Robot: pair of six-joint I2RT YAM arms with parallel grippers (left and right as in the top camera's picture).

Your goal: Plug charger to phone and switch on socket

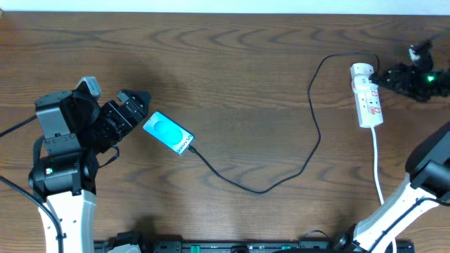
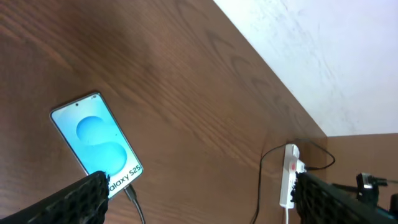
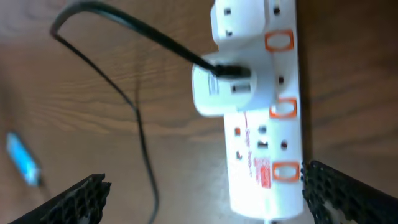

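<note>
My left hand point(image 1: 138, 109) is spread and empty, just beside the slim cyan-screened phone point(image 1: 167, 132). The long thin black charger cable point(image 1: 313, 133) looks seated in its lower end, so that step seems done. My right hand point(image 1: 385, 76), also spread and empty, hovers at the narrow white power strip with red switches point(image 1: 367, 98) on the brown wooden table point(image 1: 232, 63) — the switch, I judge, remains.
</note>
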